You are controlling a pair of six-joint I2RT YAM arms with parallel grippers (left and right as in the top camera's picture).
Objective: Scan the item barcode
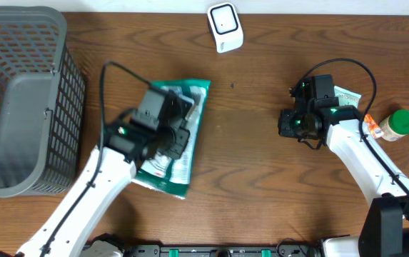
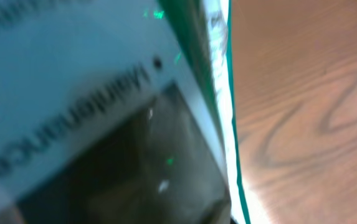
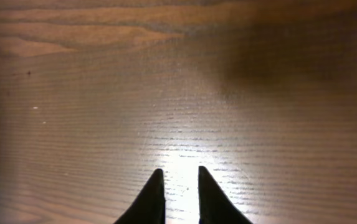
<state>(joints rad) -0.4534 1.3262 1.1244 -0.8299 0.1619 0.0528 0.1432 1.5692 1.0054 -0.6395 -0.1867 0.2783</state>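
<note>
- Left gripper (image 1: pixel 174 139): over the middle of the green-and-white packet (image 1: pixel 172 175), left of the table's centre. Its jaws are pressed together. The arm and wrist camera hide them from above, so whether they pinch the packet cannot be told.
- Green-and-white packet: flat pouch between the grey basket (image 1: pixel 61 43) and the table's middle. Its long axis runs from the far edge towards the near edge, with the far end leaning right and the near end leaning left. The mid-section is covered by the arm. In the left wrist view the packet (image 2: pixel 72 93) fills most of the frame, its green edge running down beside bare wood. The print is blurred, but "Maintenance" can be read.
- Right gripper (image 3: pixel 181 193): right of centre, pointing left above the bare wooden table (image 3: pixel 178 81). Its fingertips are a narrow gap apart with nothing between them.
- White scanner (image 1: pixel 225 27): at the far edge, near the middle, well apart from both grippers.
- Green-capped bottle (image 1: pixel 397 123): lying by the right edge, just beside the right arm.
- Small packet (image 1: pixel 347 95): partly hidden behind the right arm, details too small to make out.
- Grey basket: at the left edge, cut off by the frame.
</note>
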